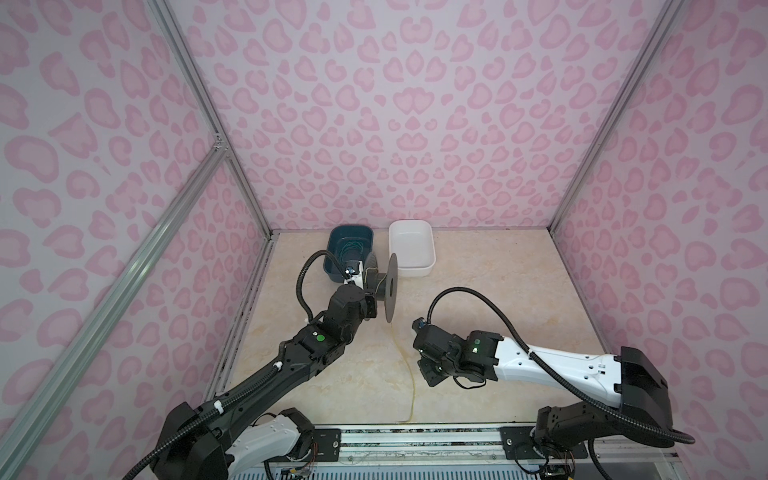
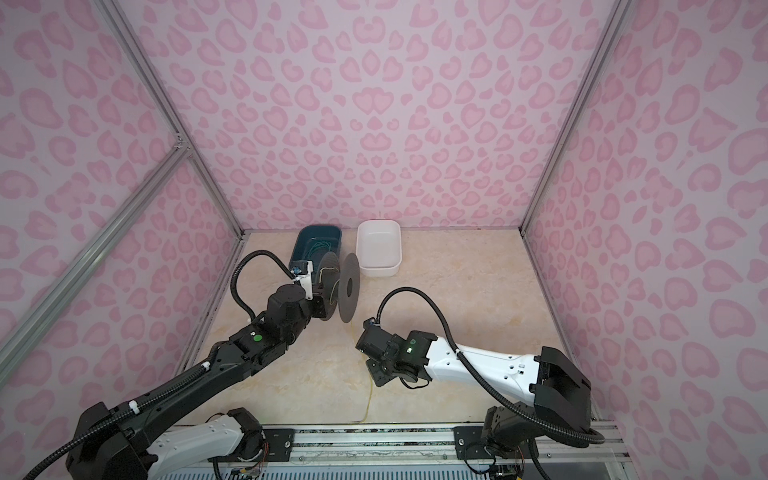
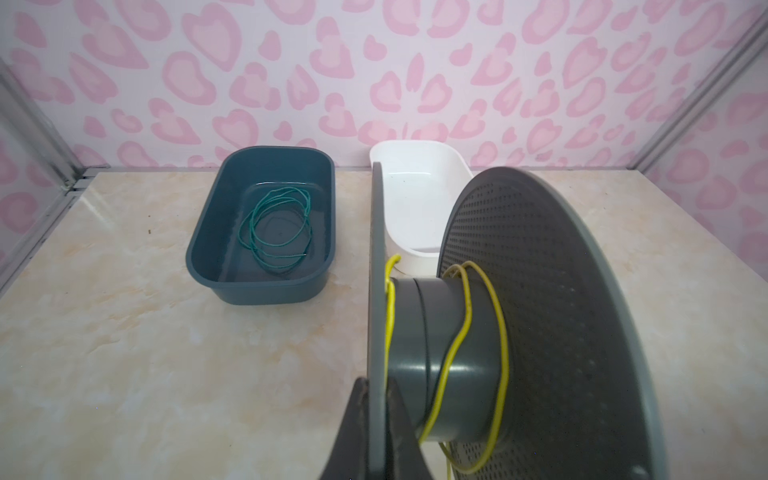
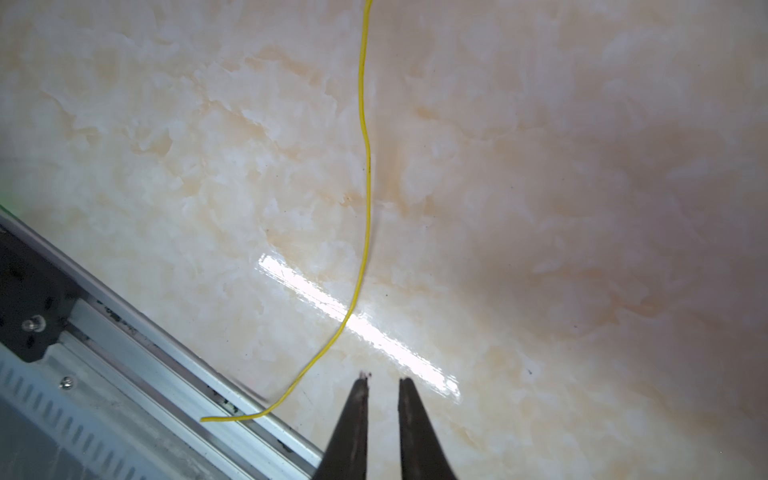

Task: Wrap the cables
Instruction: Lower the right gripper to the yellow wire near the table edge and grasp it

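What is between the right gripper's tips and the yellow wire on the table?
Only bare tabletop. The right wrist view shows the right gripper slightly open, with nothing in it, and the yellow wire passing close beside its tips without touching.

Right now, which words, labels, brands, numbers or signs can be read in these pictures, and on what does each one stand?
None can be read.
The grey spool, the blue tub, the white tub and the yellow cable carry no print.
The green dot on the left arm and the green dot on the right arm are plain marks without letters.
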